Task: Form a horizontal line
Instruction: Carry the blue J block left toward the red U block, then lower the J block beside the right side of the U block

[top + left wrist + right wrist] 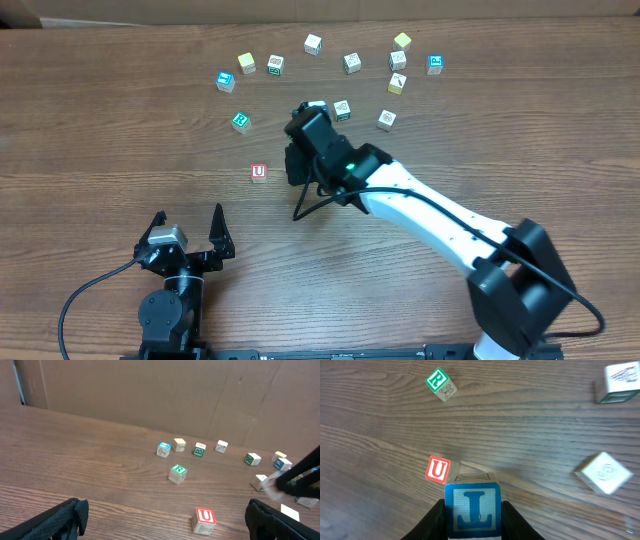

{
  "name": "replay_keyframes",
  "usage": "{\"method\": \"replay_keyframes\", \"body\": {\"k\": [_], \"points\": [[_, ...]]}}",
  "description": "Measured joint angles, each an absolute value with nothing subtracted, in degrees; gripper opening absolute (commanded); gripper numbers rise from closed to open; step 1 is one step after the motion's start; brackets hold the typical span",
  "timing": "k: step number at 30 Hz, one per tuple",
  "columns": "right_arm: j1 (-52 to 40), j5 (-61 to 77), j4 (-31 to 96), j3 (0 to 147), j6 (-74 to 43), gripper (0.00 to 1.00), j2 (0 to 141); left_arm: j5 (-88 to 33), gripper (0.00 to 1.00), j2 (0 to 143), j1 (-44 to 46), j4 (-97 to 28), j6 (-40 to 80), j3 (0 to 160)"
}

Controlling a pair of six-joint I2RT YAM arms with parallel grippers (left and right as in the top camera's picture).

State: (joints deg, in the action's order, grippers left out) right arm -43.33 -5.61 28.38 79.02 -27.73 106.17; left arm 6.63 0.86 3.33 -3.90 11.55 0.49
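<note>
Your right gripper pinches one blue T cube; left gripper spread; one red U cube, one green R cube, perhaps eleven loose cubes.

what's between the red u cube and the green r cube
Nothing, just bare tabletop between the red U cube and the green R cube, clearest in the right wrist view.

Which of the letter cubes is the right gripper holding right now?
The blue T cube, pinched in the right gripper. The red U cube and green R cube lie loose on the table beyond it.
</note>
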Motion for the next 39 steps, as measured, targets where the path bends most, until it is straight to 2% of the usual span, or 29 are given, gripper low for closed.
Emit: {"method": "replay_keyframes", "body": {"k": [11,20,23,33,39], "points": [[-45.87,-6.85,23.73,79.02,-33.04,0.31,115.61,6.63,1.0,0.86,3.33,-3.9,11.55,0.49],[-45.89,-6.87,22.65,79.02,-35.51,0.31,117.14,6.63,1.0,0.86,3.33,-3.9,11.55,0.49],[-45.89,-6.85,22.41,79.02,-36.71,0.41,117.84,6.63,1.0,0.86,3.33,-3.9,11.55,0.49],[-45.58,-6.85,21.02,79.02,-37.28,0.47,118.78,6.63,1.0,0.86,3.33,-3.9,11.55,0.49],[-43.86,-6.96,22.11,79.02,-36.67,0.47,118.54,6.63,1.0,0.86,3.33,-3.9,11.55,0.49]]}}
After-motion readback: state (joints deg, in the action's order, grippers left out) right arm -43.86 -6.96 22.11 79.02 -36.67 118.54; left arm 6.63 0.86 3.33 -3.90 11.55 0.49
